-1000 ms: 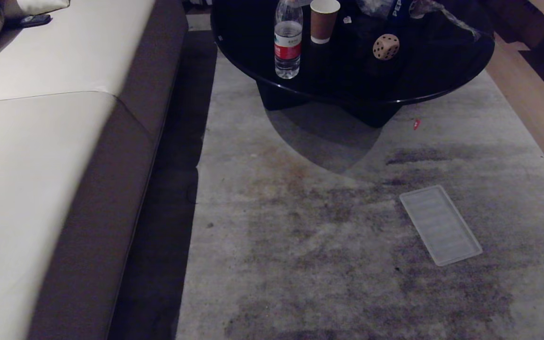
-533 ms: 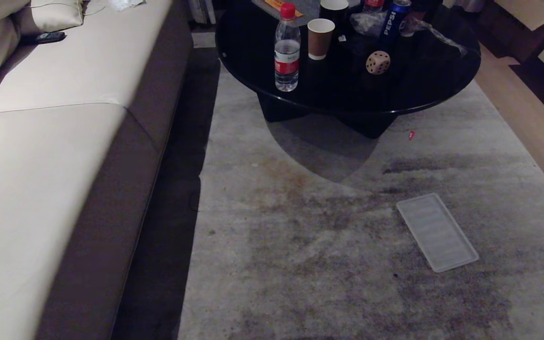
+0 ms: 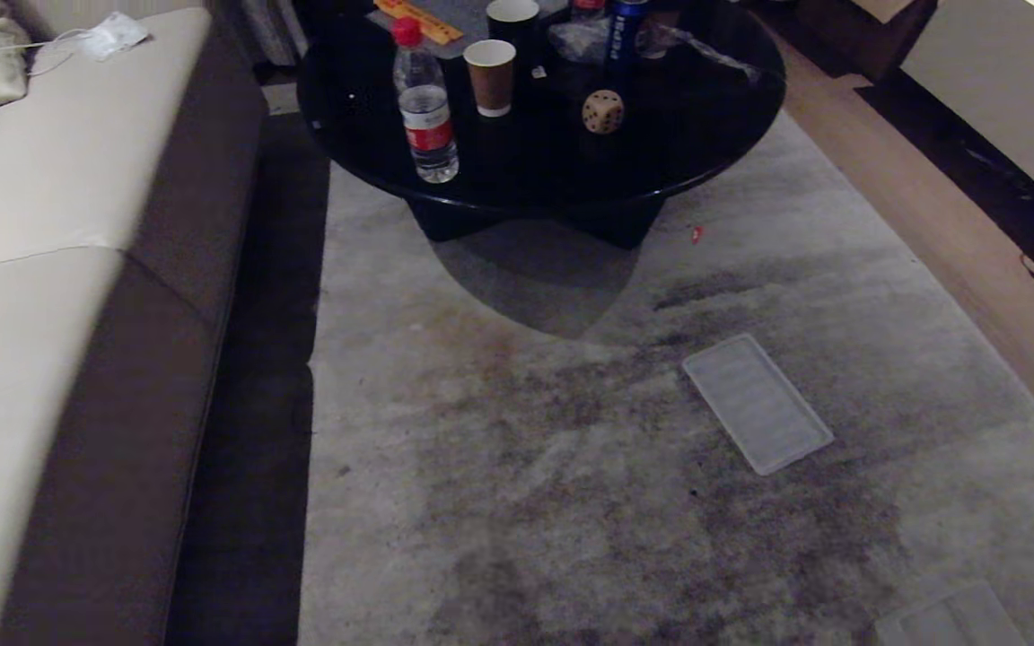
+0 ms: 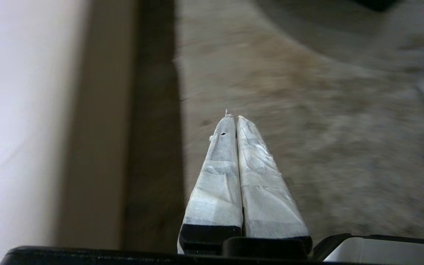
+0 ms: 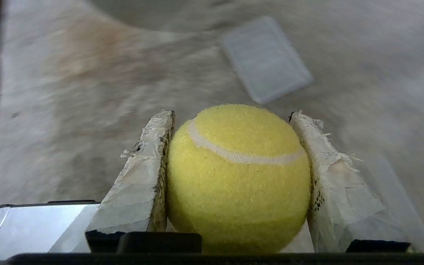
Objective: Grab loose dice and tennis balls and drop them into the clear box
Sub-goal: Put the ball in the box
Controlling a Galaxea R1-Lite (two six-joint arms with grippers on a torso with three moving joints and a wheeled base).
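The right gripper has its two taped fingers pressed against either side of a tennis ball, which fills the gap between them; it hangs over the rug, and neither arm shows in the head view. The left gripper has its taped fingers pressed flat together with nothing between them; it hangs over the rug's edge near the sofa.

Out from the ball, one flat ribbed lid lies on the rug, well apart from the table, with nothing resting on it. The right wrist view shows the same lid beyond the ball. At the lower right corner of the head view a translucent rim pokes into frame; it may be the clear box, but too little shows to tell, and its contents cannot be seen.

On the round black table stands one tan die, alone on the dark top, just in front of a blue can. Two paper cups stand there: a brown one and a dark one behind it; what they hold cannot be seen. One water bottle with a red cap stands upright beside the brown cup. A yellow ruler lies at the far edge.

A small red scrap lies on the rug near the table's base. The sofa runs along the left

Count in view: one tennis ball, one die, one lid, two cups, two bottles, one can
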